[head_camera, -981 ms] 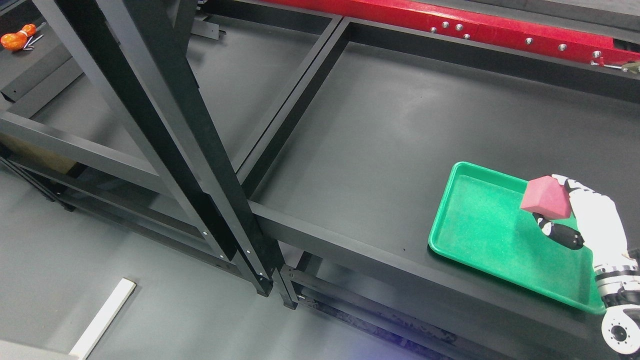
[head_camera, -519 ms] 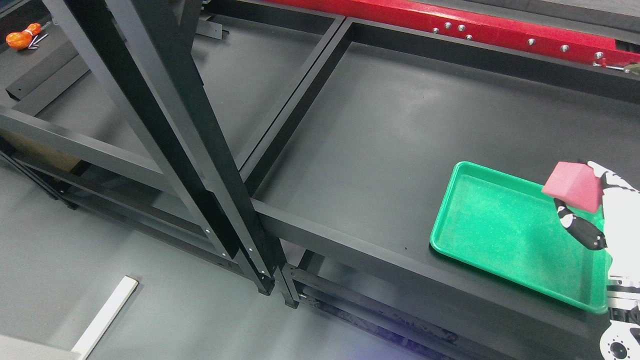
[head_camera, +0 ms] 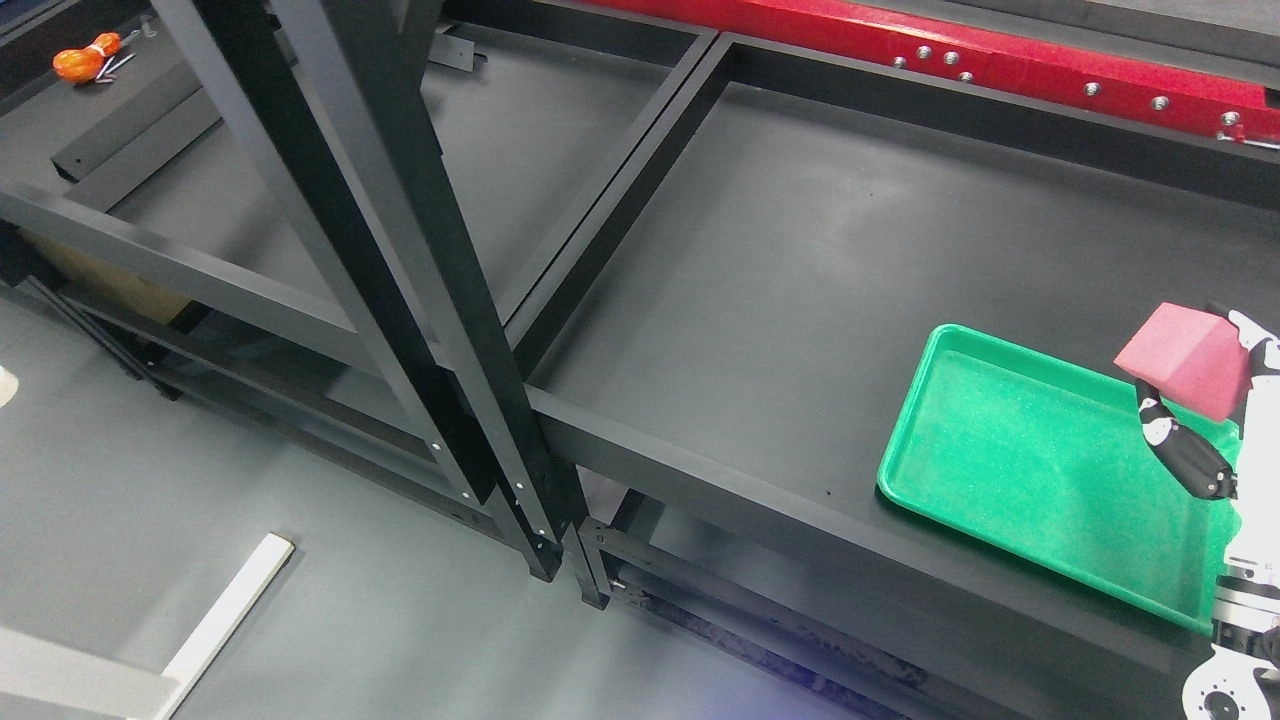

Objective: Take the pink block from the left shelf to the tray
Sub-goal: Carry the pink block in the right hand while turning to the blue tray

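A pink block hangs above the right part of the green tray, tilted, clear of the tray floor. My right hand comes in from the right edge and is shut on the block, white fingers behind it and a dark thumb below it. The tray lies on the dark shelf surface at the lower right, with nothing lying in it. The left hand does not show.
Black shelf posts cross the picture from the top left to the bottom middle. A red beam runs along the back. An orange object lies at the far left. A white strip lies on the floor.
The camera has shifted, sliding the whole scene rightwards. My right hand with the block has moved right and slightly up relative to the tray.
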Controlling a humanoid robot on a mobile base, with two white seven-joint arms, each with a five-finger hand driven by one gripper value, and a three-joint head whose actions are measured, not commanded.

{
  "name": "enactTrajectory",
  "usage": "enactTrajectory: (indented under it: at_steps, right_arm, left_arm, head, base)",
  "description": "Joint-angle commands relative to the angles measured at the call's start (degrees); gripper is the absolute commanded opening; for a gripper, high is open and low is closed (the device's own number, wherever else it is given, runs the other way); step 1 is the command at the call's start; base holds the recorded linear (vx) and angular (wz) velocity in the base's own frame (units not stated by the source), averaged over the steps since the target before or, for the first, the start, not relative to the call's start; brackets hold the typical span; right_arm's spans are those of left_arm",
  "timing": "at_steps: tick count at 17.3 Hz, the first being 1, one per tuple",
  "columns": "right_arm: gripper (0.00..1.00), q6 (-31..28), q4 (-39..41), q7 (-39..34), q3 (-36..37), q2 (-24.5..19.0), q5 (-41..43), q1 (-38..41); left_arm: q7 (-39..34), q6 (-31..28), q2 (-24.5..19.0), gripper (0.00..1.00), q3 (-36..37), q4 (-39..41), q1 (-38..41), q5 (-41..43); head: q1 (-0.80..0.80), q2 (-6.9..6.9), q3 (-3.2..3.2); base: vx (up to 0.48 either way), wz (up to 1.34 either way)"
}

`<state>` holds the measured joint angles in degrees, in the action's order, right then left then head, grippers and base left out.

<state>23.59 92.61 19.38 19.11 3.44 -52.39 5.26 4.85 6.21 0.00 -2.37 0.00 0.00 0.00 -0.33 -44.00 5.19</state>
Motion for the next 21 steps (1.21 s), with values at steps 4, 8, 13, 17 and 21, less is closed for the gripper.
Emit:
enactTrajectory:
  at_steps: [4, 8, 13, 17, 21]
  right_arm:
    - [0.03, -0.39, 2.75, -0.48, 1.55, -2.03, 0.18, 0.80]
    - [0.03, -0.39, 2.75, -0.48, 1.55, -2.03, 0.27, 0.80]
    - [0.03, -0.39, 2.75, -0.48, 1.46, -2.03, 0.62, 1.07]
    - [0.03, -0.39, 2.75, -0.48, 1.37, -2.03, 0.71, 1.07]
    - [0.03, -0.39, 2.75, -0.48, 1.37, -2.03, 0.71, 1.07]
  left_arm:
    - [-0.02, 0.03, -1.00, 1.00, 0.00, 1.00, -1.84, 0.09]
    - [-0.02, 0.03, -1.00, 1.00, 0.00, 1.00, -1.84, 0.00]
    - [-0.02, 0.03, -1.00, 1.00, 0.00, 1.00, -1.84, 0.00]
    - [-0.02, 0.03, -1.00, 1.00, 0.00, 1.00, -1.84, 0.09]
    - [-0.02, 0.03, -1.00, 1.00, 0.00, 1.00, -1.84, 0.09]
  head:
    - [0.00, 0.00, 0.00]
    - [0.00, 0.00, 0.00]
    - [0.00, 0.00, 0.00]
    - [0.00, 0.00, 0.00]
    - [0.00, 0.00, 0.00]
  base:
    - [-0.030, 0.16]
    - [-0.024, 0.14]
    - [-0.040, 0.22]
    - [-0.074, 0.52]
    - [-0.118, 0.72]
